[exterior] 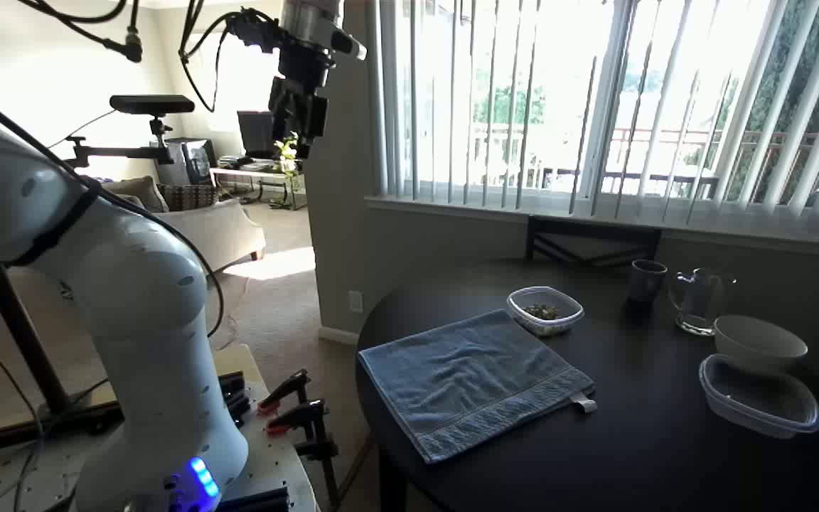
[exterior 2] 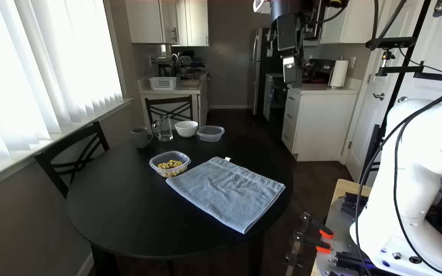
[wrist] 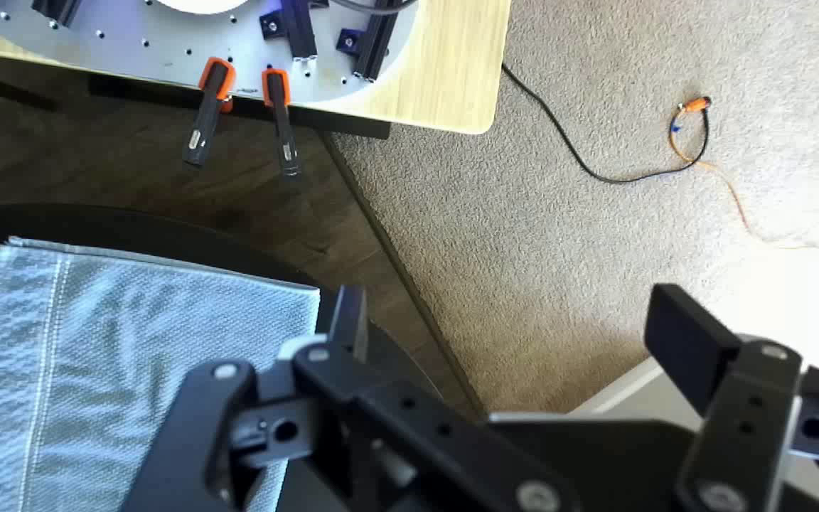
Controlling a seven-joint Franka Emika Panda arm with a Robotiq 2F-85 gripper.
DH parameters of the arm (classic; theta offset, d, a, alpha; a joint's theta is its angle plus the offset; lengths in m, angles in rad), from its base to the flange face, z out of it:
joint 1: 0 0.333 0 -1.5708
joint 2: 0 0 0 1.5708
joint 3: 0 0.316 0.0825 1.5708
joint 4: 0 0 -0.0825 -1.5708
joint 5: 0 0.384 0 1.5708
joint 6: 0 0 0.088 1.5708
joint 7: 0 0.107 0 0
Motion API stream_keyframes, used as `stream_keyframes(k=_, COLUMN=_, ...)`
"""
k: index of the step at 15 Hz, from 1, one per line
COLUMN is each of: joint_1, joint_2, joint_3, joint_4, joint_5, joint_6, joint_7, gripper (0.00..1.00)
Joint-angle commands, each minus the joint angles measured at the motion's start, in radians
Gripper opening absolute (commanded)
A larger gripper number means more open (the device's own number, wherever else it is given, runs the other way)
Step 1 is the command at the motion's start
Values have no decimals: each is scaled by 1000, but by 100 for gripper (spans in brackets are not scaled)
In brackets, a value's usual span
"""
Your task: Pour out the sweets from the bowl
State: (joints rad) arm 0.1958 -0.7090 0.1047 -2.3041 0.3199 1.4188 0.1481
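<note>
Aloft, the Robotiq gripper [wrist: 516,331]; below, sweets [exterior 2: 171,165] in the plastic bowl [exterior 2: 166,156]

Well above tabletop height, the Robotiq gripper hangs with its fingers [wrist: 690,345] wide apart — carpet [wrist: 544,334] shows in the gap between them in the wrist view. The plastic bowl, translucent with a rounded-square rim, sits upright on the round black table [exterior 2: 129,214], just beside a corner of the folded blue-gray towel [exterior 2: 228,191]; whether bowl and towel touch, I cannot tell. Yellow sweets lie in the bottom of it. Two other corners of the towel come close to the table edge nearest the Panda arm [exterior: 157,284], and a white tag [exterior: 585,403] sticks out near the fourth — seen in both exterior views. Toward the table's far edge in an exterior view stand, from left to right, a dark mug [exterior 2: 140,137], a clear glass mug [exterior 2: 163,129], a white bowl [exterior 2: 186,129] and a second translucent container [exterior 2: 210,133].
</note>
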Motion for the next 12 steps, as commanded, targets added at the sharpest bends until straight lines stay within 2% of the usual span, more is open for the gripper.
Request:
stream_keyframes(k=1, joint_1=-36, joint_2=-1, joint_3=23, joint_4=4, joint_5=12, joint_6=-9, joint_7=-17, gripper=100)
stream_keyframes(k=7, joint_1=-36, joint_2=-1, joint_3=23, joint_4=4, joint_5=12, joint_6=-9, joint_7=-17, gripper=100)
stream_keyframes(k=9, joint_1=-36, joint_2=89, joint_3=40, joint_4=77, joint_5=-19, joint_6=41, joint_7=-40, gripper=100)
stream_keyframes(k=12, joint_1=-10, joint_2=244, joint_3=115, joint_4=177, joint_5=13, joint_6=191, joint_7=-35, gripper=100)
